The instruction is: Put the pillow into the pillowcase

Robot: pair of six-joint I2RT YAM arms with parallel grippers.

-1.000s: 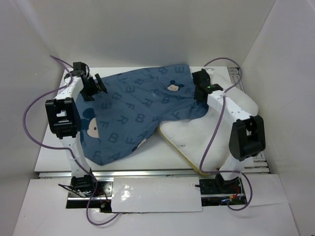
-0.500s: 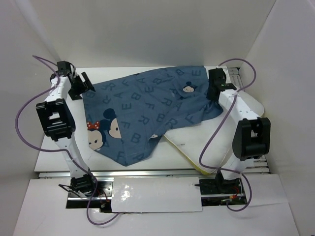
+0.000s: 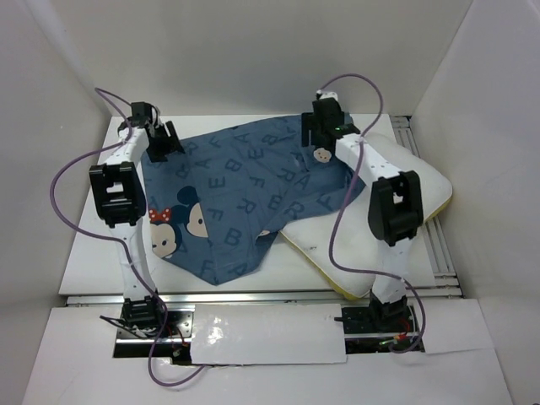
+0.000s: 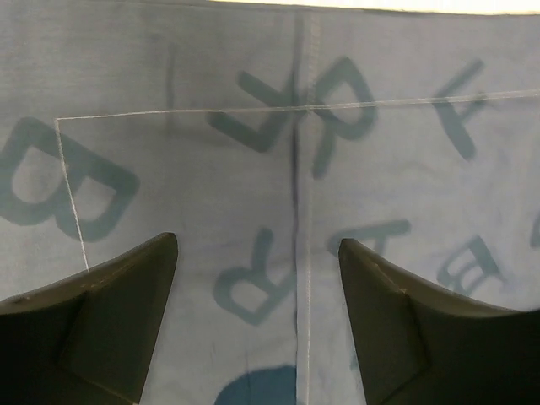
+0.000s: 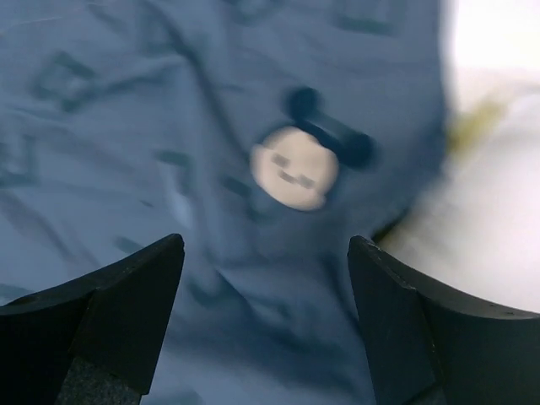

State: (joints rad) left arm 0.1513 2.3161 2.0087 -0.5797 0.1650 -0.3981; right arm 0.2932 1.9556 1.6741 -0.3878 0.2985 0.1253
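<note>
Blue pillowcase [image 3: 245,186] on white table [image 3: 97,245], white walls [image 3: 253,51]

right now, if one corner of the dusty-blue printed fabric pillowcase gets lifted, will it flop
Probably floppy: the dusty-blue printed fabric pillowcase lies creased and draped over the plump white pillow, so a lifted corner would likely sag. It looks thin and light; a push would more likely bunch it than slide it whole.
</note>
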